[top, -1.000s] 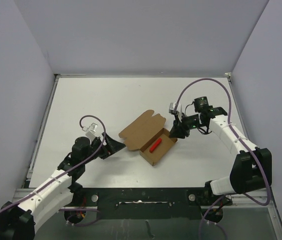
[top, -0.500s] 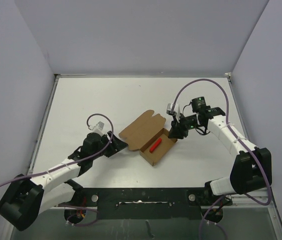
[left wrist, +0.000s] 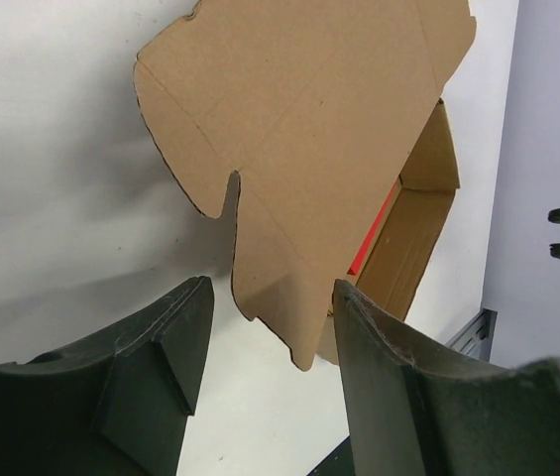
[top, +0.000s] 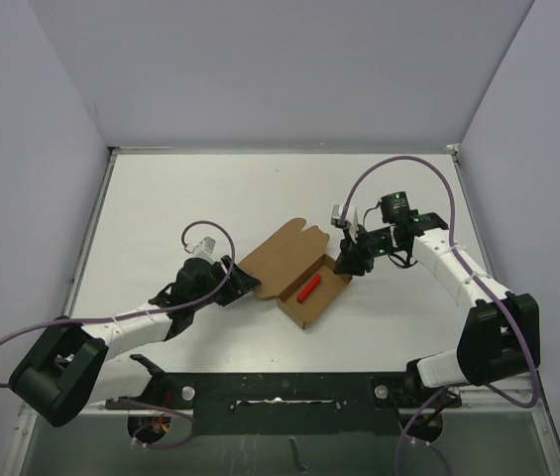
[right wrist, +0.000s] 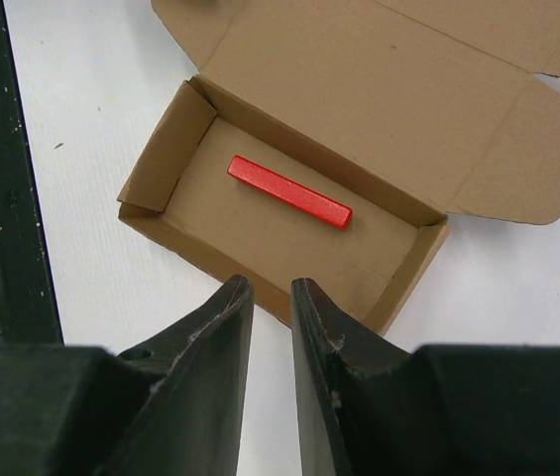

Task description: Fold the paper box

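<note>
**Desk:** What do you have from the overhead camera?

**Operator:** I see the left arm stretched low and long across the white table (top: pixel 161 198), its left gripper (top: pixel 245 286) at the near-left edge of the open lid. The right arm bends in from the right, and its right gripper (top: pixel 344 263) is at the far-right corner of the tray. The paper box (top: pixel 281 256) sits mid-table at a diagonal: thin brown card, lid laid back flat to the far left, and a shallow tray with a small red block (top: pixel 308 290) in it.

**Desk:** And the left wrist?

**Operator:** The left gripper (left wrist: pixel 272 297) has its claw spread. A rounded tab of the paper box (left wrist: pixel 309 129) lies between the dark, matte fingers (left wrist: pixel 161 347). I cannot tell whether they touch it. The lid shows crease lines and notched edges.

**Desk:** Right wrist?

**Operator:** I look straight down into the tray of the paper box (right wrist: pixel 260 233). The red block (right wrist: pixel 289 191), a smooth, slim bar, lies flat on the floor of the tray. The right gripper (right wrist: pixel 270 288) has only a narrow slit between its jaws, right at the tray's wall. I see nothing pinched.
</note>
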